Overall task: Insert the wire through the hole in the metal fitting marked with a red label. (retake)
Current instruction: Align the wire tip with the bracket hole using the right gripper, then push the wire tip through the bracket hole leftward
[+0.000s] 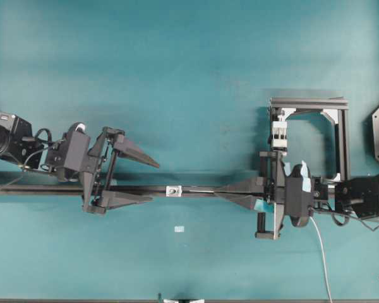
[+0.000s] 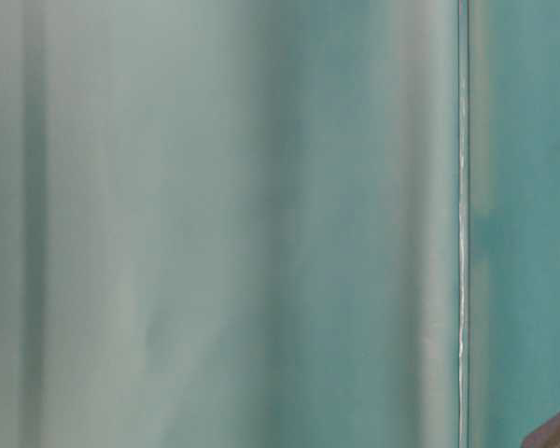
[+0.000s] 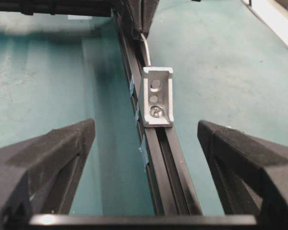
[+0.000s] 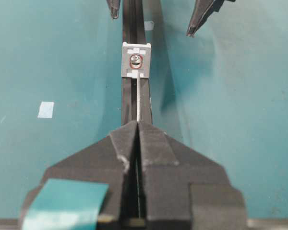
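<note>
**Wire held at the fitting, left jaws standing wide**

Wire runs as a thin pale line along the black rail in the right wrist view, its free end reaching the lower edge of the metal fitting; whether the tip has entered the hole cannot be told.

Going from left to right in the overhead view: the left gripper lies over the rail with its fingers spread wide, one on each side of the rail, holding nothing. Just beyond its fingertips sits the fitting on the rail (a small silvery bracket, its hole ringed in red in the right wrist view). Below it on the teal table lies a pale tape square, well apart from the rail. Farther right, the right gripper points at the fitting along the rail, its fingers pressed together on the wire. Behind it stands a black frame with a white clamp block.

In the left wrist view the fitting is bolted upright on the rail, between the spread fingers.
</note>
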### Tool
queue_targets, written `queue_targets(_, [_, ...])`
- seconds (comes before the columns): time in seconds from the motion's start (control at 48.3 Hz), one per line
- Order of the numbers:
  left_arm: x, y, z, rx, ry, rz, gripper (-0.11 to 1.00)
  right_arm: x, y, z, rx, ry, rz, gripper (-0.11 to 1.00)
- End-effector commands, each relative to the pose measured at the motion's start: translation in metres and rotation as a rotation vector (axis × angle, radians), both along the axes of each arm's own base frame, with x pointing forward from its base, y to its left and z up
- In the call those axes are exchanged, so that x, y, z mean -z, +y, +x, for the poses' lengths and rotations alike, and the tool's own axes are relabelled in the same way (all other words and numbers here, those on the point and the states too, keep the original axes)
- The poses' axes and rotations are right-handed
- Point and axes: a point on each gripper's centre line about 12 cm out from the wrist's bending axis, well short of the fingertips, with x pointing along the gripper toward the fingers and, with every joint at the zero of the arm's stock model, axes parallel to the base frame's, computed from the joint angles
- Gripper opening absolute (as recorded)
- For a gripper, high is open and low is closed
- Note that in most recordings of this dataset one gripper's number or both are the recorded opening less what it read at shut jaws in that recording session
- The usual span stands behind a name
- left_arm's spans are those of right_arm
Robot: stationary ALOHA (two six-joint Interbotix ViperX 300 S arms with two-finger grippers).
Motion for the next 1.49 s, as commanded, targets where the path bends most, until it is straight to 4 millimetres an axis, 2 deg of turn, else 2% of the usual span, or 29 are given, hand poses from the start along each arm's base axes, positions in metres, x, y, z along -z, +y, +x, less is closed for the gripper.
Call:
queue_targets(0.0, [-0.007, -0.002, 0.003, 0.003, -0.028, -0.007, 0.63, -0.006, 0.004, 0.003, -0.004, -0.027, 0.011, 0.02])
queue_targets(1.469, [-0.005, -0.005, 0.008, 0.004, 0.007, -0.025, 0.63, -0.005, 0.005, 0.016, 0.013, -0.046, 0.009, 0.02])
